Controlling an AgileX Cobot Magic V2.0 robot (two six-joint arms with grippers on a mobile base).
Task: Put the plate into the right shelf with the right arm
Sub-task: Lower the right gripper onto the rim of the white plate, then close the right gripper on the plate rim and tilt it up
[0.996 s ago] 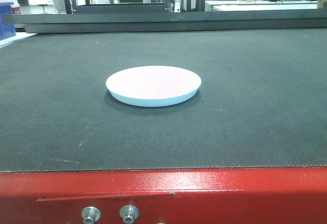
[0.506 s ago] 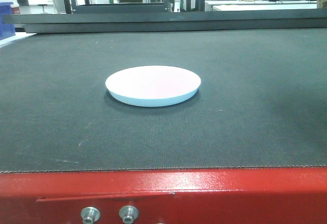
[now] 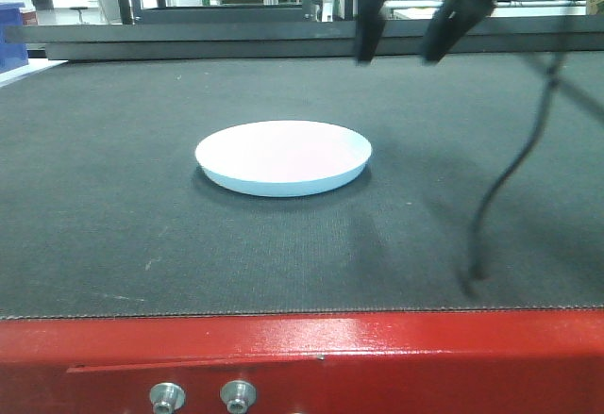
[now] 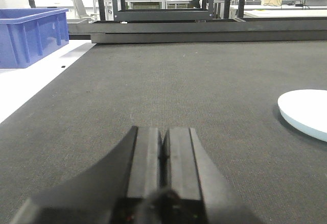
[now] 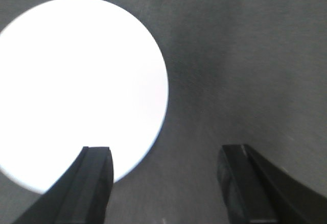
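Observation:
The white plate [image 3: 283, 157] with a pale blue rim lies flat in the middle of the dark mat; it also shows in the right wrist view [image 5: 76, 86] and at the right edge of the left wrist view [image 4: 306, 112]. My right gripper [image 3: 401, 51] hangs open high above the mat, beyond and to the right of the plate, nothing between its fingers [image 5: 94, 178]. From its own camera the right gripper [image 5: 166, 155] looks down past the plate's right rim. My left gripper [image 4: 163, 132] is shut and empty, high over the mat, left of the plate. The right shelf is out of view.
A black cable [image 3: 510, 169] trails down from the right arm onto the mat at the right. The table's red front frame [image 3: 302, 357] runs along the near edge. A blue bin [image 4: 30, 32] stands on a white surface at the left. A dark rail [image 3: 302, 37] bounds the far side.
The right arm and its cable have come into the front view from above at the upper right. The plate has not moved.

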